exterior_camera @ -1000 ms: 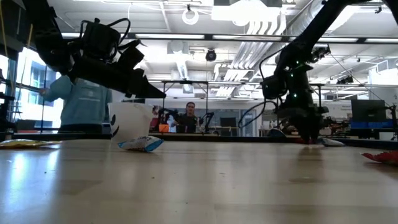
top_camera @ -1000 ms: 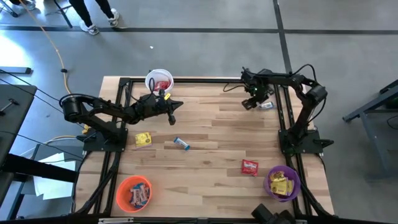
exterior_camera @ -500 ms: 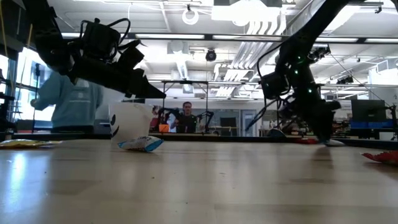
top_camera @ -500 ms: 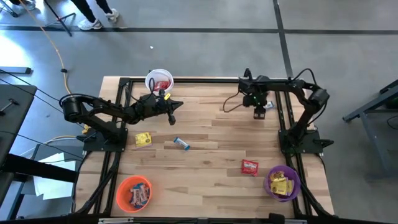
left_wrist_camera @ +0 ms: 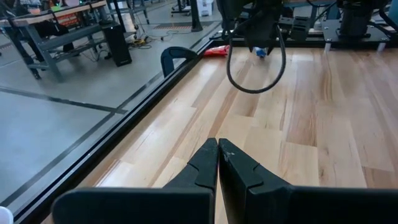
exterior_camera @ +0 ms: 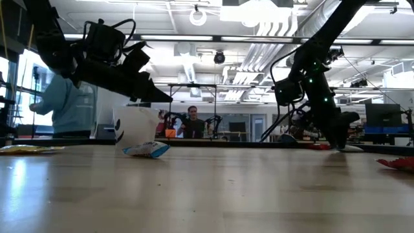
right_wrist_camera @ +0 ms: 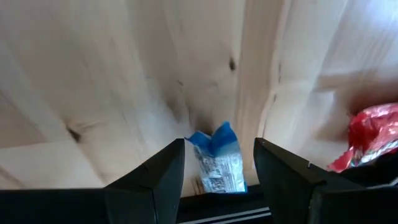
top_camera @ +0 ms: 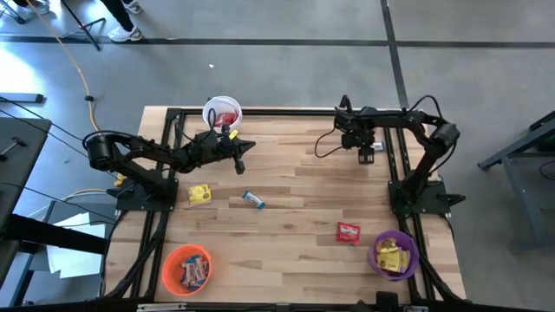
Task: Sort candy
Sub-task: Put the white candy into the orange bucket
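A blue-and-white candy bar [right_wrist_camera: 216,160] lies flat on the table near the far right corner, with a red candy [right_wrist_camera: 372,134] beside it. My right gripper [top_camera: 366,154] points down over the bar, open, one finger on each side of it; I see no touch. My left gripper [top_camera: 241,158] hangs shut above the table's far left part, holding nothing. Loose on the table lie a yellow candy [top_camera: 200,194], another blue-and-white bar [top_camera: 253,200] and a red candy [top_camera: 349,231].
A white cup [top_camera: 222,113] with red candy stands at the far edge, an orange cup [top_camera: 186,269] with blue-and-white bars at the near left, and a purple cup [top_camera: 395,254] with yellow candy at the near right. A black frame [top_camera: 260,111] rims the table. People stand in the room beyond it.
My right gripper has shifted a little toward the table's right edge and risen slightly over the blue-and-white bar. It has rolled about its own axis, so its fingers now stand on either side of the bar. Its opening looks unchanged.
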